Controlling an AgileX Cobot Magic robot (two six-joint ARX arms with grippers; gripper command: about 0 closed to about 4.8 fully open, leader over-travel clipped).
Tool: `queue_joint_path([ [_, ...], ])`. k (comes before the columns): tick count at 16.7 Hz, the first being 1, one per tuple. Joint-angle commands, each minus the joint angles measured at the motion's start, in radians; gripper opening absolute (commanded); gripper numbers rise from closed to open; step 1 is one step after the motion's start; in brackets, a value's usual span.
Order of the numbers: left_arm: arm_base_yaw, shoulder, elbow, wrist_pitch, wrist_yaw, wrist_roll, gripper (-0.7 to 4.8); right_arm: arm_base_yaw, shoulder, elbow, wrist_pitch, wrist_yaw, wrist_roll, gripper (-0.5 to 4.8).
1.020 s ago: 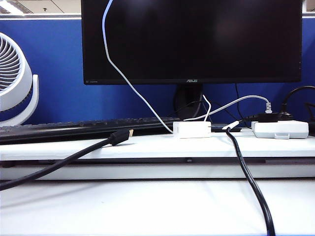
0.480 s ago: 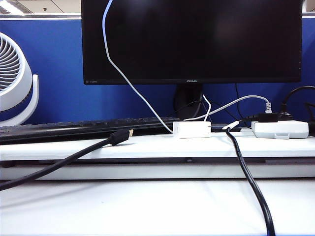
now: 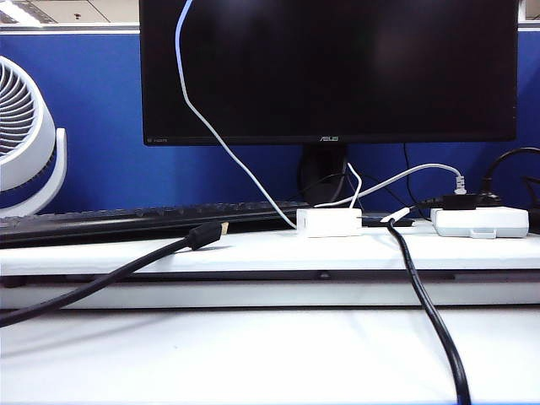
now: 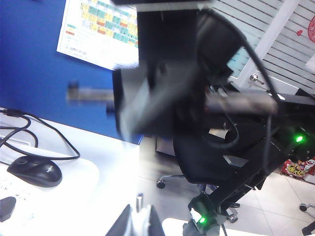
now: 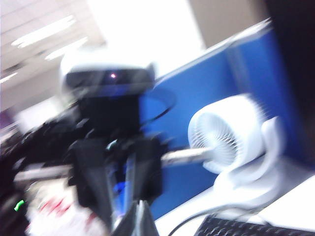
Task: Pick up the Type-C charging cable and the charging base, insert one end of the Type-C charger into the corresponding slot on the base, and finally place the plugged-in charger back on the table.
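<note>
From the exterior camera I am seeing neither arm. The charging base [image 3: 329, 223] is sitting on the raised shelf of the table [image 3: 253, 354], just below the monitor [image 3: 329, 67], between three and four o'clock from the middle of the picture. The Type-C charging cable [image 3: 221, 145] is running from its left end up toward eleven o'clock and out past the top edge, so one end appears to be already seated in the base. A thick black cable [image 3: 426, 304] is crossing the front of the table at five o'clock, another black lead with a gold tip [image 3: 207, 234] is lying at nine o'clock of the base, and a wider white box [image 3: 479, 221] is standing at three o'clock.

Through the left wrist camera I am looking across the room. The left gripper [image 4: 139, 222] is barely showing at six o'clock, its jaws nearly together with a sliver of white between them; what that is, I cannot tell. A mouse [image 4: 34, 170] is lying at eight o'clock.

The right wrist picture is blurring. The right gripper [image 5: 138, 216] is pinched fully closed at six o'clock, holding nothing I can make out, with the fan [image 5: 231, 137] at three o'clock.

My worry is that the upper end of the cord may be caught; a careless pull could drag the base off the shelf or unseat the plug.

No containers are showing.
</note>
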Motion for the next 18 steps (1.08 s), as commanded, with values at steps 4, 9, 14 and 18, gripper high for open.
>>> queue_joint_path([
  [4,-0.002,-0.005,0.003,0.033,0.006,-0.003,0.24,0.05,0.013,0.003,-0.043,-0.032,-0.018,-0.06],
  [9,-0.002,-0.005,0.003,0.039,0.006,-0.003,0.24,0.051,0.021,0.003,-0.045,-0.062,-0.021,-0.06],
  [14,-0.002,-0.005,0.003,0.037,0.006,-0.003,0.24,0.051,0.02,0.003,-0.033,-0.065,-0.021,-0.06],
  [18,-0.002,-0.005,0.003,0.014,0.009,-0.003,0.24,0.05,0.02,0.004,-0.002,-0.05,-0.019,-0.06],
])
